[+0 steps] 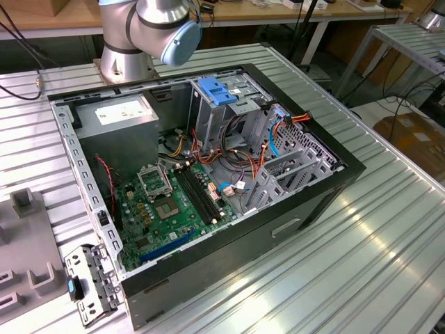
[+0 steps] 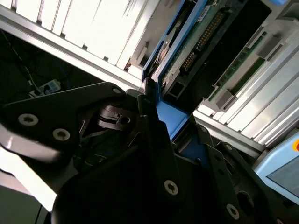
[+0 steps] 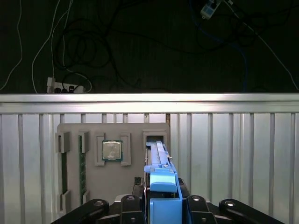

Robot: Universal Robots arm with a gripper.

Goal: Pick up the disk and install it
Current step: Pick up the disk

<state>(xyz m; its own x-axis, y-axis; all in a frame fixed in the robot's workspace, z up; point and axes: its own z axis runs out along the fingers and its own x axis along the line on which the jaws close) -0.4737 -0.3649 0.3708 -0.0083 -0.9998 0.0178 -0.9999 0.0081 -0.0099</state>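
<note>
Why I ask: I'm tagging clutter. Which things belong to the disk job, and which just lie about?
Job: the disk, on edge in the grey fixture tray; the gripper, shut on its blue carrier; the open computer case.
Lying about: processor chip; memory sticks; power strip; loose metal bracket.

The arm [image 1: 154, 15] is silver-grey, with rounded joints and a pale blue end cap [image 1: 179, 42]. Its gripper [image 3: 161, 207] is black angular linkages studded with silver hex screws [image 2: 170, 187].

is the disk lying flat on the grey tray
No, in the first wrist view the disk stands on edge at the grey tray, beside the cpu chip.
</note>
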